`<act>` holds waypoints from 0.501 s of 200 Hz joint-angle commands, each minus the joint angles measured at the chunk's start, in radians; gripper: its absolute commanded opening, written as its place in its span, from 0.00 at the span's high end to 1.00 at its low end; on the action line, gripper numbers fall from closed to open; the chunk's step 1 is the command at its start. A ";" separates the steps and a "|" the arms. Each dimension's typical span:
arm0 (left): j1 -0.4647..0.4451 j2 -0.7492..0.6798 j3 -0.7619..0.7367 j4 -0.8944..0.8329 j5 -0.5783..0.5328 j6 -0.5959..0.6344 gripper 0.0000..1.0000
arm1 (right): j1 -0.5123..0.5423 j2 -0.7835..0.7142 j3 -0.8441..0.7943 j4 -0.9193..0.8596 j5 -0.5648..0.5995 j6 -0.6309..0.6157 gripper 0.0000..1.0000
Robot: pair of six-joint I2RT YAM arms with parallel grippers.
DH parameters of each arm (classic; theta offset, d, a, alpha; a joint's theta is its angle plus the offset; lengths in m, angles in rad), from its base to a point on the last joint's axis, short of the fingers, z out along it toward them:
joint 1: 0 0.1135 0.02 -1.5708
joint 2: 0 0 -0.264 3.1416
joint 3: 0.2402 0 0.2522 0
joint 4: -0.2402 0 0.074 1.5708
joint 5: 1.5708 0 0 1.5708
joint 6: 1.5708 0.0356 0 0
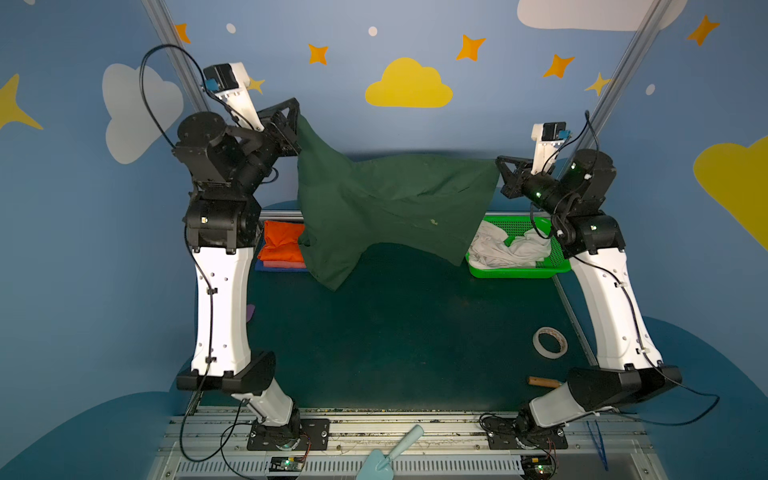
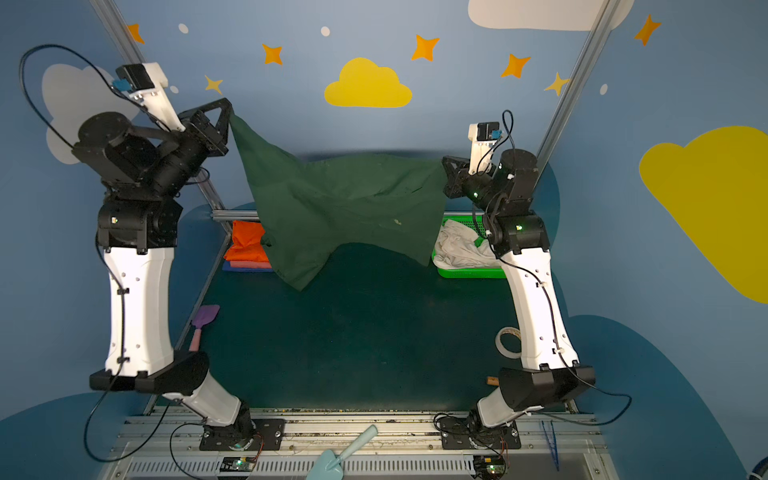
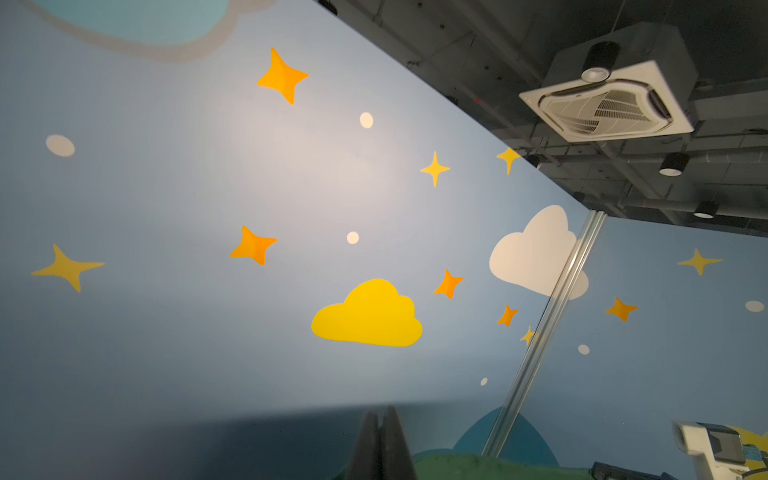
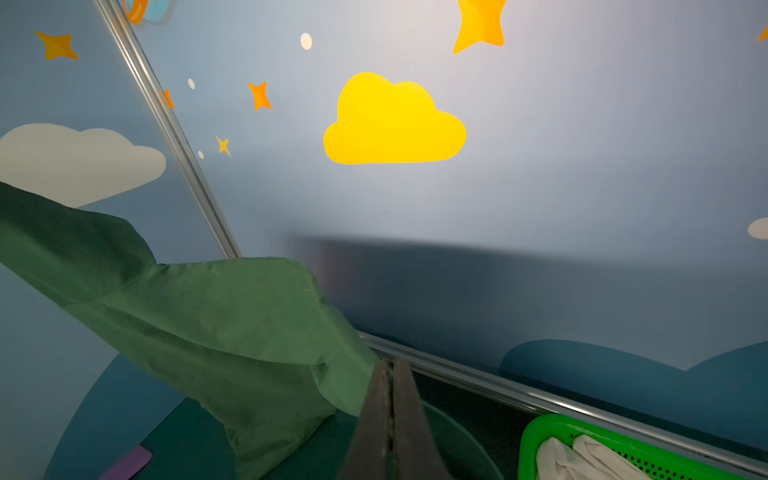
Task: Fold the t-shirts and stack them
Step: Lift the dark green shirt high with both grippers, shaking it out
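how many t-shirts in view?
5: dark green shirt held aloft; orange shirt, pink shirt, blue shirt stacked at left; white shirt in green basket. Others may be hidden.

Table [image 1: 395, 332]: dark mat under me.
Far left: blue shirt [image 1: 268, 269] flat on it, pink shirt [image 1: 282, 264] and orange shirt [image 1: 282, 243] stacked on top.
Far right: basket [image 1: 519, 272], by my right arm.
Near right: tape roll [image 1: 549, 341]; wooden handle [image 1: 542, 381] near it.
Left edge: purple spade [image 2: 204, 322].
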 commanded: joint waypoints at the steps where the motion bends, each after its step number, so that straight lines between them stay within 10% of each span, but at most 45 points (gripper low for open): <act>1: -0.025 -0.173 -0.312 0.213 0.024 0.064 0.95 | 0.025 -0.079 -0.148 0.100 -0.016 -0.019 1.00; 40: -0.049 -0.356 -0.550 0.272 0.023 0.006 0.95 | 0.043 -0.198 -0.251 0.073 0.000 -0.018 1.00; 100: -0.087 -0.440 -0.531 0.298 0.053 -0.037 0.95 | 0.087 -0.364 -0.289 0.029 -0.002 -0.026 1.00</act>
